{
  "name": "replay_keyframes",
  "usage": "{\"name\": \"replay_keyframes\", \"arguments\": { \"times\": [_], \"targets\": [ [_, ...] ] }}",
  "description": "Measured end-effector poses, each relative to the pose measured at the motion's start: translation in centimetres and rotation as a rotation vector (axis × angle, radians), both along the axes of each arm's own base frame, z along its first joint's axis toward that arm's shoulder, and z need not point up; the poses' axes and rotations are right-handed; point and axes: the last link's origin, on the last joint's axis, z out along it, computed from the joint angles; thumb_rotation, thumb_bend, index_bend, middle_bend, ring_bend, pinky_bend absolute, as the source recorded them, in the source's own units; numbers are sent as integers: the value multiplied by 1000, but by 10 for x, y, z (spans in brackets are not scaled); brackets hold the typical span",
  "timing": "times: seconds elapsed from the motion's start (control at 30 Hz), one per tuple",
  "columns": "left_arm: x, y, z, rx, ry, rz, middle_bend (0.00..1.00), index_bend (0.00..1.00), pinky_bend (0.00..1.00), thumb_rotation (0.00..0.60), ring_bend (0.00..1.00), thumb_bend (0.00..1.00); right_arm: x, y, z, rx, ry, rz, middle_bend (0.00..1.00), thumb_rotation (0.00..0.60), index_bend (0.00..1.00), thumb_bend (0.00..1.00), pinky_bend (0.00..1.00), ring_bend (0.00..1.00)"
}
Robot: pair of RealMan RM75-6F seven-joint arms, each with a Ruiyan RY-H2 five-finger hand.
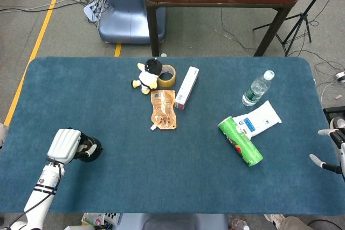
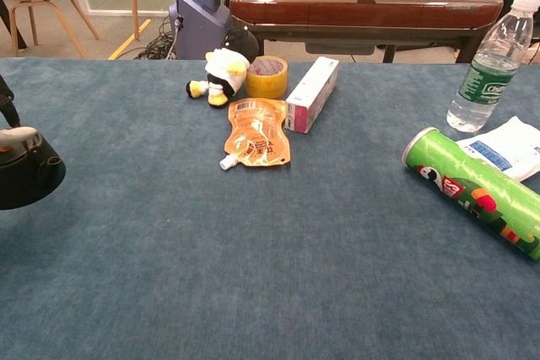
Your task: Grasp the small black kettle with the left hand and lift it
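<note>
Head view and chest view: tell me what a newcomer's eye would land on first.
First the left hand, white, at the table's near left corner, set against the small black kettle; the view does not settle whether it grips it. Next the bright green can lying on its side toward the right, beside a white packet and an upright water bottle. Mid-table, an orange pouch lies flat below a penguin plush toy.
</note>
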Motion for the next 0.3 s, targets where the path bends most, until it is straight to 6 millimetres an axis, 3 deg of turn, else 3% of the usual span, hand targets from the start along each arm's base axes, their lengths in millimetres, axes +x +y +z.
{"name": "replay_keyframes", "arguments": {
  "times": [0.3],
  "targets": [
    [0,0,-1,-1,8,2,1000,1000,539,512,945,270,-1,0,0,1,0,-6,366,600,351,115,277,239]
  ]
}}
